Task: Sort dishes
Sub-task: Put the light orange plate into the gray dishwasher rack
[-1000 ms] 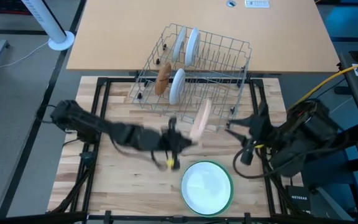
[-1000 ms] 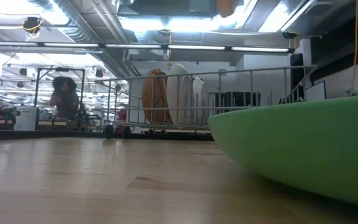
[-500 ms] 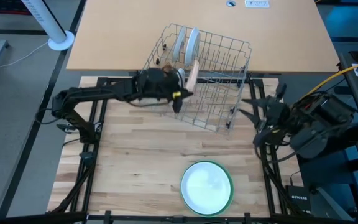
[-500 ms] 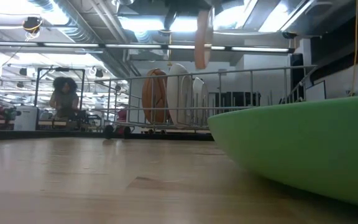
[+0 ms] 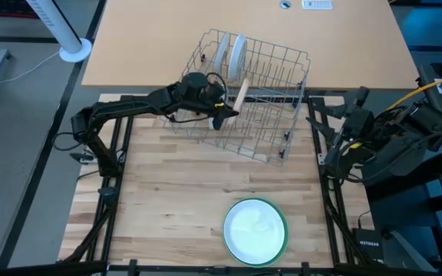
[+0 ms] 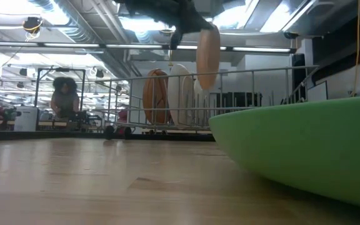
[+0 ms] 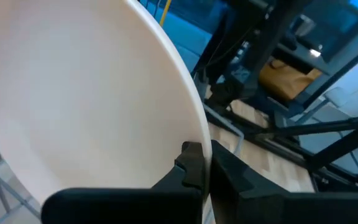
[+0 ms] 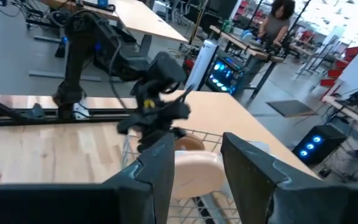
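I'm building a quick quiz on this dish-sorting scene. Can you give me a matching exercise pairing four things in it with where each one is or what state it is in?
Things:
1. tan plate
2. green plate
3. left gripper
4. right gripper

Places or states:
A. lying flat on the table's near edge
B. empty, off the table's right edge
C. held on edge above the wire rack
D. shut on a plate's rim

Pairs: 1-C, 2-A, 3-D, 4-B

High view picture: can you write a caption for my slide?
Left hand holds a tan plate on edge over the wire rack; a green plate waits below.
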Action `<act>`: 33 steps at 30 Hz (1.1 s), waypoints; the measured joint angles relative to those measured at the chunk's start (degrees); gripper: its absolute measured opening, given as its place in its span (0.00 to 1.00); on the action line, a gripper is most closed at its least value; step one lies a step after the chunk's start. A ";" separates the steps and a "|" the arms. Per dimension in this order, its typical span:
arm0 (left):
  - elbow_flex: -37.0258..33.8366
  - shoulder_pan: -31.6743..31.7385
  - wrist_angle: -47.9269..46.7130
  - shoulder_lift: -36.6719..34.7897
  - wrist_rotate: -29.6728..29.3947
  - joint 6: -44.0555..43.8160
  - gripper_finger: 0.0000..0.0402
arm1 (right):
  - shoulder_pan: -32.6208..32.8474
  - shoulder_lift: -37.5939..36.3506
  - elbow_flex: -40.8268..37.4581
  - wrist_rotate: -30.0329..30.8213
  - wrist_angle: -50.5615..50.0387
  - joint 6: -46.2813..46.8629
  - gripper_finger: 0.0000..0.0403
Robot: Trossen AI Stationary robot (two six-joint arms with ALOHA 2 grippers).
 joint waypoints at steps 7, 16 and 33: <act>-0.01 0.59 1.83 3.14 0.19 0.15 0.00 | 0.00 -0.85 -0.02 0.64 -0.02 -0.97 0.34; -0.02 1.35 0.85 4.91 0.27 -1.53 0.00 | 0.00 -1.05 -0.04 0.18 -0.02 -0.97 0.34; -0.01 1.31 -3.71 4.88 -2.94 -0.36 0.04 | 0.00 -1.03 -0.07 -3.95 -0.02 -0.95 0.34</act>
